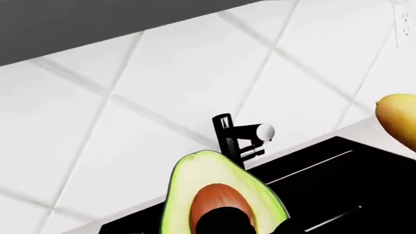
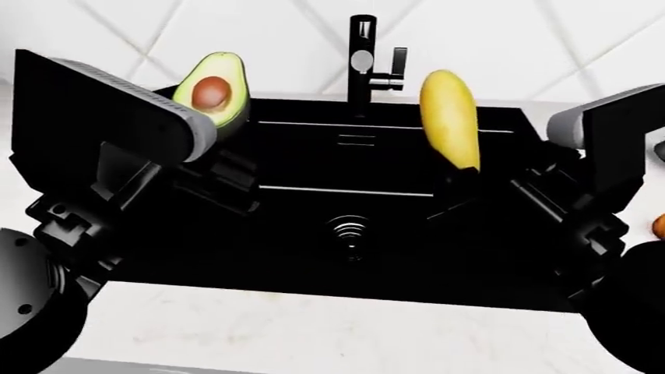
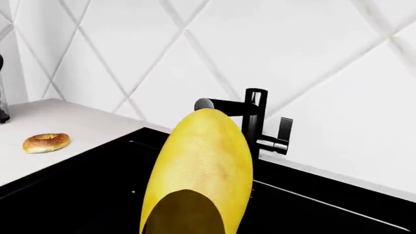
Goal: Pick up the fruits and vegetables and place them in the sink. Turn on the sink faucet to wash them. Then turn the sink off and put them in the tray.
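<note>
Hovering over open sink (image 2: pixel 311 156), avocado (image 2: pixel 213 92) left, yellow fruit (image 2: pixel 449 117) right.

Setting: a simulated home kitchen. Evidence: a large rectangular matte black sink basin (image 2: pixel 311 257) with a round ringed drain (image 2: pixel 350 231), set into a pale stone-look surface (image 2: pixel 311 327). A tall black cylindrical faucet with a side lever (image 2: pixel 362 62) stands at the basin's back edge. Backsplash wall of large white diagonal tiles (image 3: pixel 305 53). White wall outlet (image 1: pixel 404 22). A small browned ring-shaped bread roll (image 3: pixel 46 142) lies on the surface.
</note>
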`<state>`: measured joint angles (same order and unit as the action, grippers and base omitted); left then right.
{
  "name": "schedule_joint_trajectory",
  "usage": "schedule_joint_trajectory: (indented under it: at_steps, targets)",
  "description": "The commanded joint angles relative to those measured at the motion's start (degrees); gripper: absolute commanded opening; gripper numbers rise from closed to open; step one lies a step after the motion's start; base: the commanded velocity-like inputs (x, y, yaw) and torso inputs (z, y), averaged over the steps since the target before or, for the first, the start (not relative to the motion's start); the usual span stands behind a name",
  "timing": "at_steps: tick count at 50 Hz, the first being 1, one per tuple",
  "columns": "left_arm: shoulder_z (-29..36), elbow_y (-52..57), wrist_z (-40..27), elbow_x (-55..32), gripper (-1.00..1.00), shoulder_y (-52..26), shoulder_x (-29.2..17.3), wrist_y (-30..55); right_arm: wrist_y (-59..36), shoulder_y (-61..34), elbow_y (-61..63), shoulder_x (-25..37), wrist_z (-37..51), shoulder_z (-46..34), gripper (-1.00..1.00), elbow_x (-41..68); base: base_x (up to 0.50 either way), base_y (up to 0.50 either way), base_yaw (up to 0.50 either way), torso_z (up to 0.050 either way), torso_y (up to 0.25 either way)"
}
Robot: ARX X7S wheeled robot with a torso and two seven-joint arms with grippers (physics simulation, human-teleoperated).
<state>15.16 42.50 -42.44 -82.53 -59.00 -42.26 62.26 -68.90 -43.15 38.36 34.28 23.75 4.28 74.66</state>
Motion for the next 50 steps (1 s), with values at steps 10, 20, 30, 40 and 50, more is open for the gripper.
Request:
schedule_joint_trajectory:
  at_steps: [10, 20, 30, 40, 50]
  targets:
    - [4.06, -5.03, 2.65, -1.14, -1.0, -9.05, -0.37, 5.32, -4.4, -4.29, -1.27, 4.78, 3.09, 0.34, -1.0, 5.76, 0.27, 0.01, 0.0, 0.0, 0.001]
    - [4.87, -5.45, 1.93, -1.94, -1.0, -10.65, -0.16, 6.17, -5.12, -4.69, -1.61, 6.74, 4.07, 0.69, -1.0, 7.4, 0.29, -0.11, 0.0, 0.0, 0.001]
    - [5.08, -5.58, 1.74, -1.54, -1.0, -10.18, -0.12, 5.64, -4.23, -3.22, -1.21, 7.67, 2.99, 0.98, -1.0, 6.36, 0.38, -0.14, 0.0, 0.0, 0.001]
    - [4.91, -5.25, 2.28, -0.86, -1.0, -9.64, -0.6, 4.88, -3.77, -3.27, -1.27, 7.78, 2.8, 0.12, -1.0, 5.27, 0.34, 0.16, 0.0, 0.001, 0.001]
    - [5.2, -4.81, 2.12, -0.85, -1.0, -9.33, -0.63, 4.58, -3.68, -3.55, -1.6, 7.88, 3.87, -0.12, -1.0, 6.02, 0.02, 0.0, 0.0, 0.0, 0.001]
